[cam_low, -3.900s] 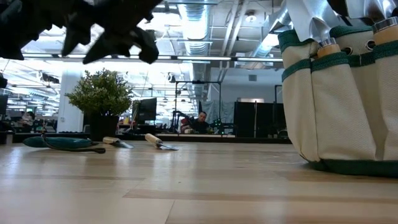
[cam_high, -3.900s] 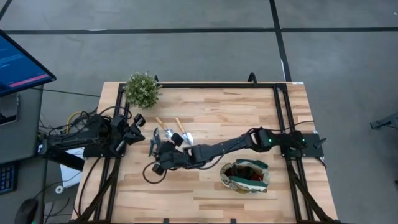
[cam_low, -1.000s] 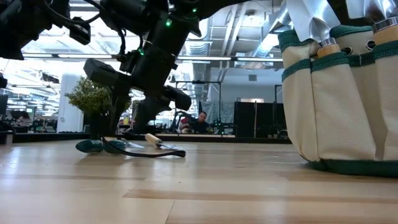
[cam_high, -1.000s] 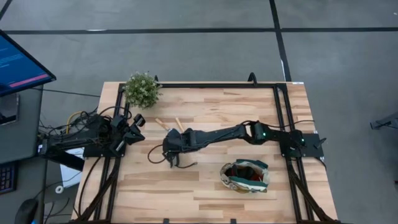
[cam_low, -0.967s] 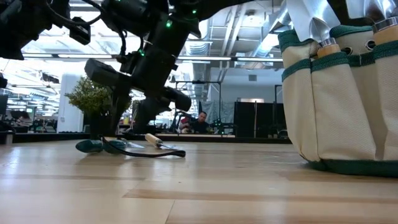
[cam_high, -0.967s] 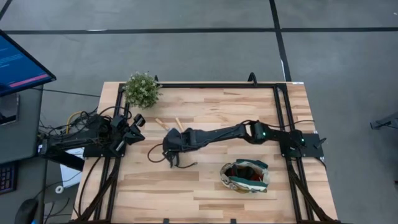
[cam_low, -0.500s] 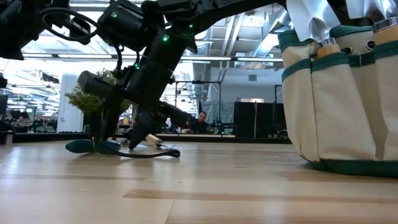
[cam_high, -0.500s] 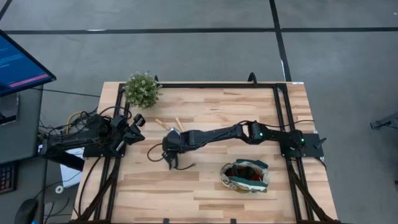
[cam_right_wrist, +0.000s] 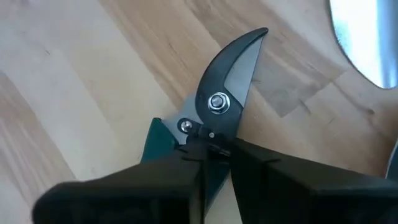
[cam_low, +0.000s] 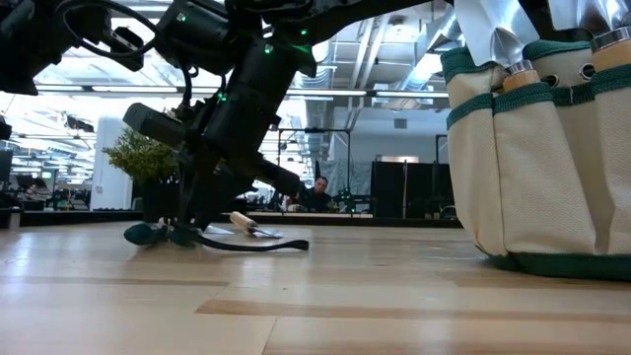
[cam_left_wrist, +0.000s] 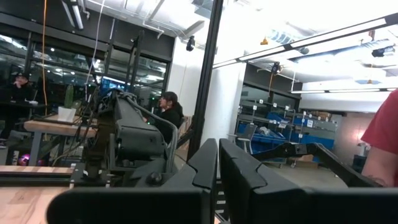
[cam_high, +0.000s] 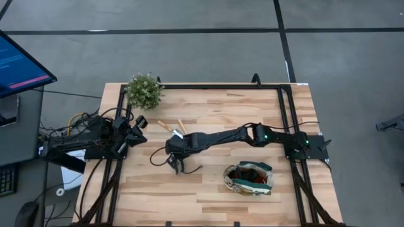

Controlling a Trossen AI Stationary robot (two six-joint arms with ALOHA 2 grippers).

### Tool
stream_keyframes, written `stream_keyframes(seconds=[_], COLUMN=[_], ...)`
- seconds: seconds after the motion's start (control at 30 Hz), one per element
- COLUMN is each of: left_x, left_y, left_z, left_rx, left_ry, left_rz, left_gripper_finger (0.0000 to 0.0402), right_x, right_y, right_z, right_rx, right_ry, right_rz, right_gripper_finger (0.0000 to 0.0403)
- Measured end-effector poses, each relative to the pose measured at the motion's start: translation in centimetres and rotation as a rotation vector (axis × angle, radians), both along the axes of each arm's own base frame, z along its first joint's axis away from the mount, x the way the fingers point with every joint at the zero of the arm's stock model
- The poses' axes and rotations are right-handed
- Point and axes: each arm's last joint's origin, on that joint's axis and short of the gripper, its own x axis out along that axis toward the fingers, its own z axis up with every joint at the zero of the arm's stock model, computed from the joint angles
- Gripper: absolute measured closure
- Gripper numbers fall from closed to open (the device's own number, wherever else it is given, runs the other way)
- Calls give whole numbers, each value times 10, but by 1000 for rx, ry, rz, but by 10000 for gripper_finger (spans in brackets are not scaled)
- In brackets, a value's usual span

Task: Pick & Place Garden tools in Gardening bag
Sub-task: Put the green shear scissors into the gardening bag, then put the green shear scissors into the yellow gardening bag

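Two right-arm fingers (cam_right_wrist: 214, 163) clench the pruning shears (cam_right_wrist: 217, 106), arm stretched low across the table (cam_high: 214, 189).

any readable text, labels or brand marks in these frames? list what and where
None readable.
Monitor left of the table, high view: lines of text on the blue screen, too small to read.
Pruning shears in the right end effector: no marking visible on the blade or pivot.
Gardening bag: no print visible on the canvas.
Signs in the room behind, left wrist view: too blurred to read.
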Motion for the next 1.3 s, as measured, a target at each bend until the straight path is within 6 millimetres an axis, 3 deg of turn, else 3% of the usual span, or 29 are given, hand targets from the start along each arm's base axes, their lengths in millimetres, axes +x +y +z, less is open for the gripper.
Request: stream_keyframes(seconds=[0.2,0.4,0.5,0.7,0.87,1.0,1.1,1.17,1.3], left_x=[0,0,0,0,0,0,0,0,0], left_y=[0,0,0,0,0,0,0,0,0], left_z=[0,0,0,0,0,0,0,0,0], left_rx=[0,0,0,0,0,0,0,0,0], left_ry=[0,0,-1,-1,0,0,0,0,0], left_rz=[0,0,0,0,0,-1,-1,-1,-1], left_gripper_finger=[384,384,384,384,384,384,384,384,384], right_x=[-2,-7,-12,-22,-24,-24,-29,-29,-21], right_y=[3,12,15,27,36,45,50,46,22], right_z=[0,18,30,40,45,54,75,88,90], right_rx=[56,40,34,-56,-17,-82,-183,-253,-372], right_ry=[21,87,99,127,125,92,46,14,-11], right_rz=[0,40,47,45,30,258,393,450,614], right_gripper_finger=[369,369,400,399,402,368,329,296,217])
